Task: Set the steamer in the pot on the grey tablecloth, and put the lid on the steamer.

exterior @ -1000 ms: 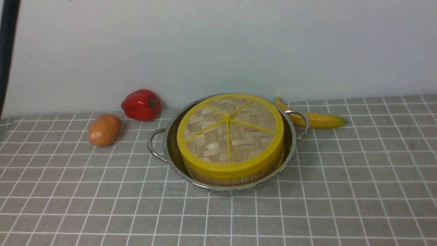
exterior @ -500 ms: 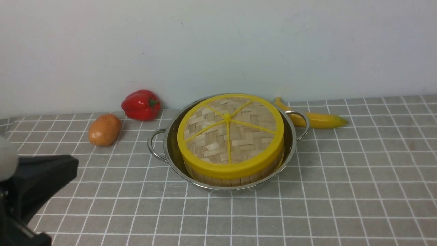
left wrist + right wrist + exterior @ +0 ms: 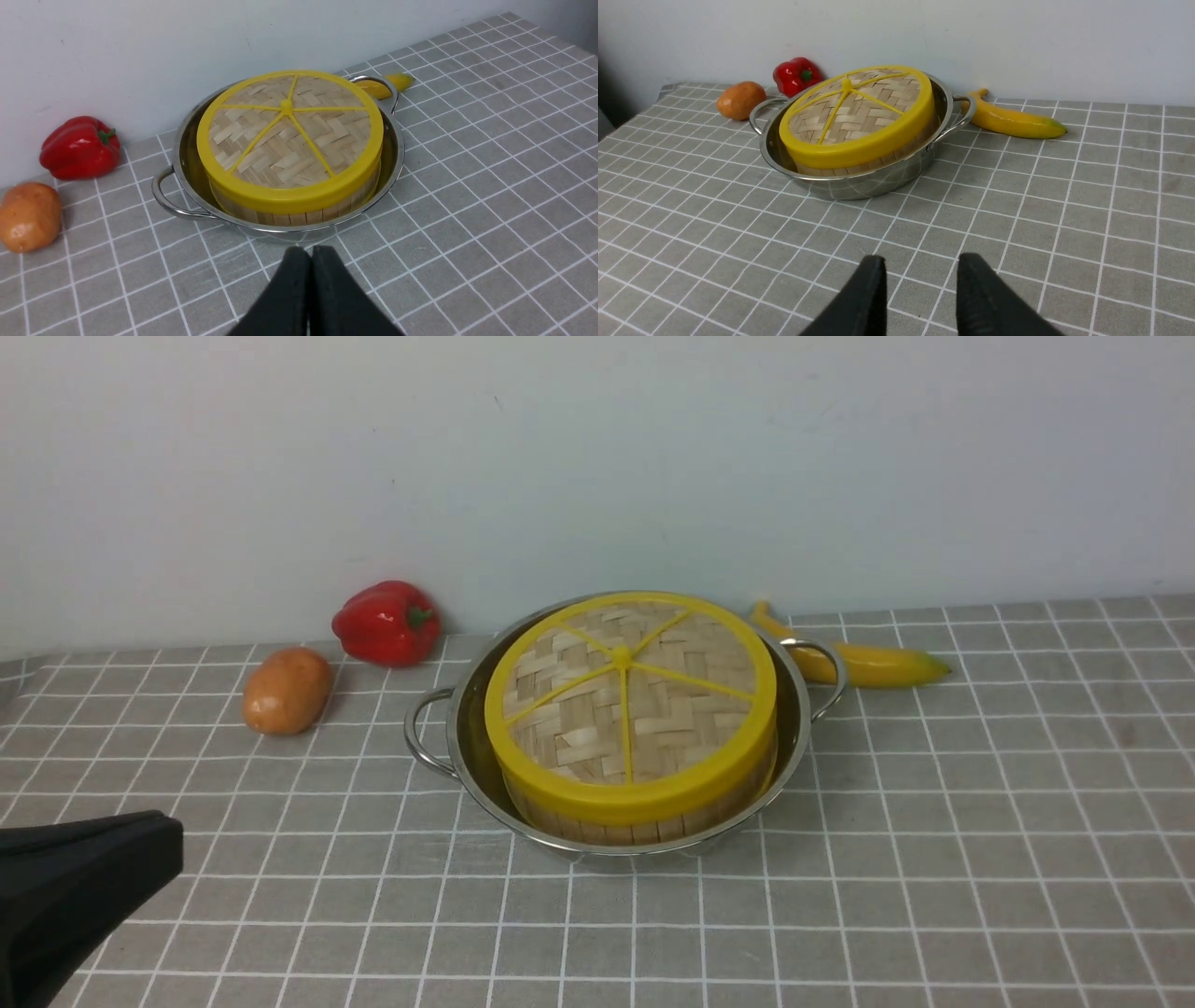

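Note:
The shiny pot (image 3: 464,747) stands mid-table on the grey tablecloth (image 3: 934,859). Inside it sits the steamer (image 3: 635,829), whose wooden wall shows below the lid (image 3: 630,700). The lid rests flat on the steamer. My left gripper (image 3: 159,849) is at the lower left, well short of the pot. In the left wrist view its fingers (image 3: 309,254) are pressed together, shut and empty, pointing at the pot (image 3: 187,154). My right gripper (image 3: 920,266) hangs above bare cloth on the near side of the pot (image 3: 859,184), open with nothing between its fingers.
A red pepper (image 3: 385,621) and a potato (image 3: 286,689) lie left of the pot by the back wall. A banana (image 3: 868,661) lies behind the pot's right handle. The wall runs close behind them all.
The left gripper has come into the front view at the lower left and then sunk lower toward the corner. Pot, steamer and lid have not moved.

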Tool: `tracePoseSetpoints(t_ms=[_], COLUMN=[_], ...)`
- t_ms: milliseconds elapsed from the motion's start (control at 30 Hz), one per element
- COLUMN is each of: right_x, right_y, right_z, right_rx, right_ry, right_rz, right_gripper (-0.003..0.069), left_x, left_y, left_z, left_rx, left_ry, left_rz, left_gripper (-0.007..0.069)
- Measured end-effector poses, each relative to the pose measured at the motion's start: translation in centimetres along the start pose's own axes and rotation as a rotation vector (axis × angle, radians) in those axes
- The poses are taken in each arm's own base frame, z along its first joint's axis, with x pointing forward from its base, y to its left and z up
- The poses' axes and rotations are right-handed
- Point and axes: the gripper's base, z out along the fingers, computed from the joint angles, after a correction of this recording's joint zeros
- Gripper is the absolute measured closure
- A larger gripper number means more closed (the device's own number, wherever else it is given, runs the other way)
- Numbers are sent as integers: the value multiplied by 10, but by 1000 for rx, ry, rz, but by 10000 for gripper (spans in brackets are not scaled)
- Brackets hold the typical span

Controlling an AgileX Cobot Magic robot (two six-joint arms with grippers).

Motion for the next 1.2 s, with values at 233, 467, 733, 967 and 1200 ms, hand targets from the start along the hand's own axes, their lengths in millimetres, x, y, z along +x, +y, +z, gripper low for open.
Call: tracePoseSetpoints(t_ms=[233,467,733,967,1200], right_x=[1,1,1,1,1], right_y=[3,4,5,5,5], right_z=[0,0,0,0,0], right_rx=[-33,-49,-51,-51,-51], right_ry=[9,12,12,12,12], right_rz=[20,30,31,32,32], right_gripper=[419,419,419,419,419], left_x=[34,114,176,180,180], left_y=[23,32,31,32,32], left_z=[-7,11,34,37,37], left_rx=[-314,-559,-582,-581,-583], left_ry=[-17,-88,-73,-92,-98], left_rz=[85,-39,-98,-98,-96], left_gripper=[612,602,582,572,561])
